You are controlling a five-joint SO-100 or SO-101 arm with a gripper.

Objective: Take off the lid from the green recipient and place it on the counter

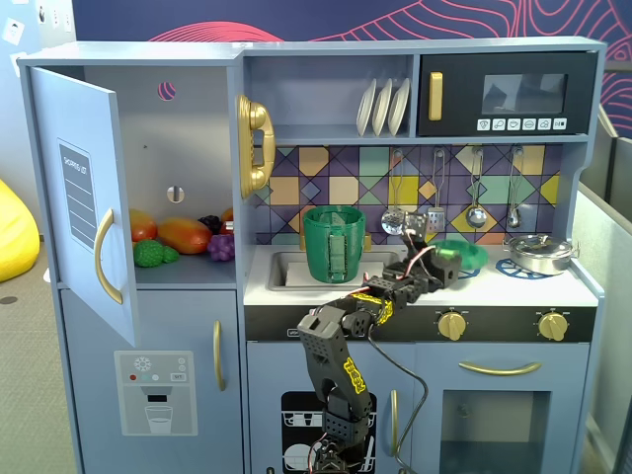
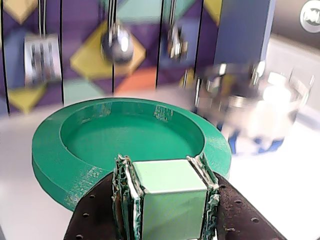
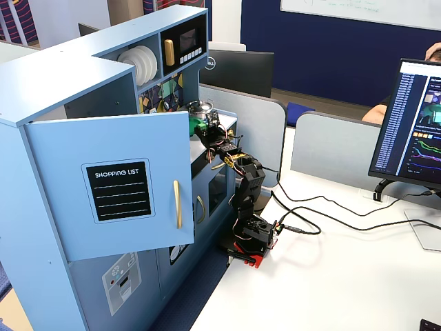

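Note:
The lid [image 2: 125, 135], a dark-green disc with a sunken middle, fills the wrist view. My gripper [image 2: 167, 167] is shut on its light-green strap handle [image 2: 170, 200]. In a fixed view the lid [image 1: 459, 254] hangs low over the white counter [image 1: 504, 286], right of the sink and above a blue burner ring, with my gripper [image 1: 442, 263] at its near side. I cannot tell whether it touches the worktop. The green recipient [image 1: 335, 242] stands open-topped at the sink, left of my gripper. In another fixed view the lid [image 3: 199, 125] peeks out past the cupboard door; the recipient is hidden there.
A silver metal pan [image 1: 538, 253] sits on the right burner, close to the lid, and shows blurred in the wrist view as the pan [image 2: 250, 105]. Utensils [image 1: 434, 212] hang on the tiled back wall. The fridge door [image 1: 84, 197] stands open at left with toy fruit inside.

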